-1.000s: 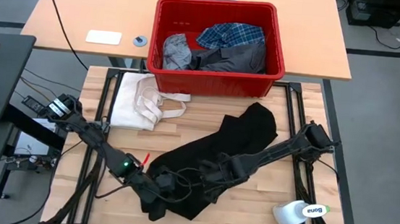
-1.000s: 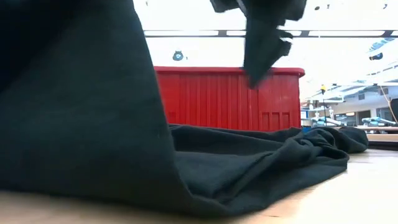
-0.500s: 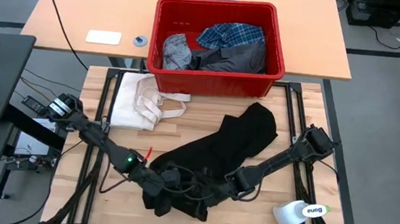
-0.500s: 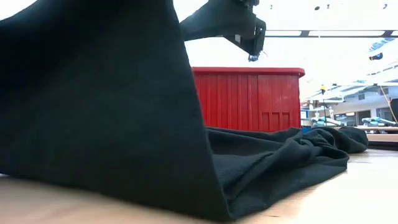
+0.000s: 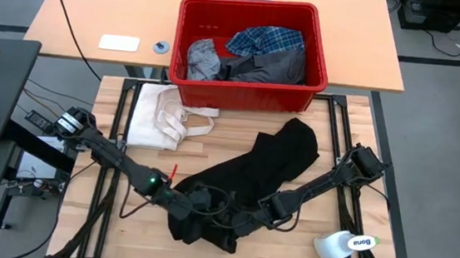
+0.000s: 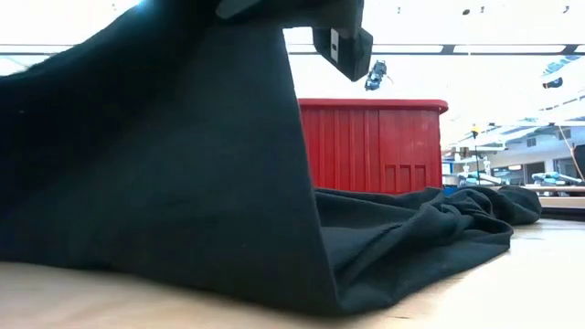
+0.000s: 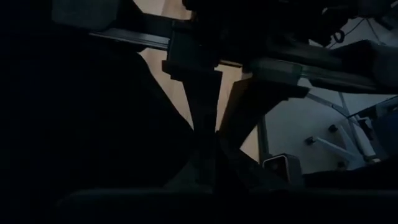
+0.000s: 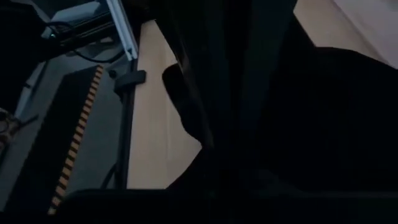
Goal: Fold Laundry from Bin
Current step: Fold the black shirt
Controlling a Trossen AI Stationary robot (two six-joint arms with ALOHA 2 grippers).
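Gripping the black garment [image 5: 264,170] at its near end on the desk [image 5: 328,154], left pincer [image 5: 191,226] and right pincer [image 5: 232,226] stand clamped; remaining laundry [image 5: 262,52] fills the red bin [image 5: 320,49].

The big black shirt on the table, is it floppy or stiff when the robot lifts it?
Probably floppy: the black garment hangs like a tent from where the left gripper and right gripper pinch it, and the rest lies in soft wrinkles. It likely drags rather than slides when pulled.
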